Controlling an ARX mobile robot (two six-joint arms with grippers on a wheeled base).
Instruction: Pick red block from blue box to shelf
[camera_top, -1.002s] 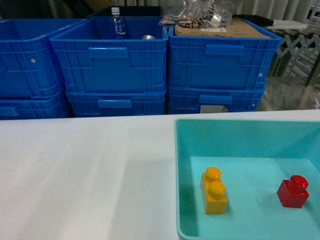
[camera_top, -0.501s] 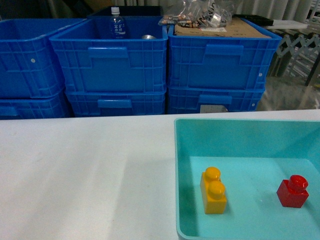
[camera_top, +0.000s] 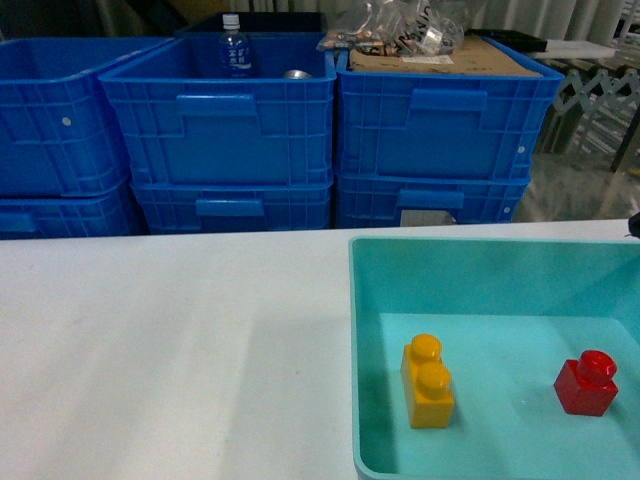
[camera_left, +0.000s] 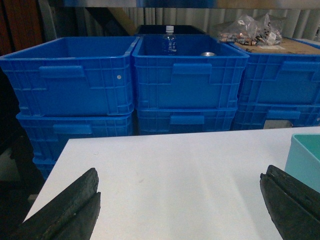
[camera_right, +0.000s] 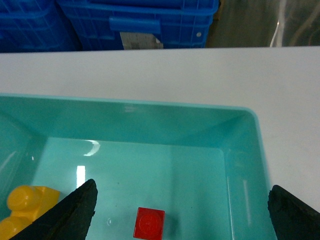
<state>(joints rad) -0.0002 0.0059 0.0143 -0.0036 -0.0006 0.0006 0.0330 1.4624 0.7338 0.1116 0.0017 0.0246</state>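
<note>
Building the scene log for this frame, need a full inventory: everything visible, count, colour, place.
red block: 1, red, right side of the blue box floor
orange-yellow brick: 1, left part of the same floor
blue box: 1, turquoise, on the table at right
table: 1, white
crates: at least six, dark blue, stacked behind the table
bottle: 1, clear, in the middle top crate
cardboard with plastic bags: on the right top crate
left gripper: open, over bare table
right gripper: open, above the red block

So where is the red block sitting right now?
In the head view the red block lies on the floor of the blue box, toward its right side, with the orange-yellow brick well apart to its left. The right wrist view shows it below open jaws.
</note>
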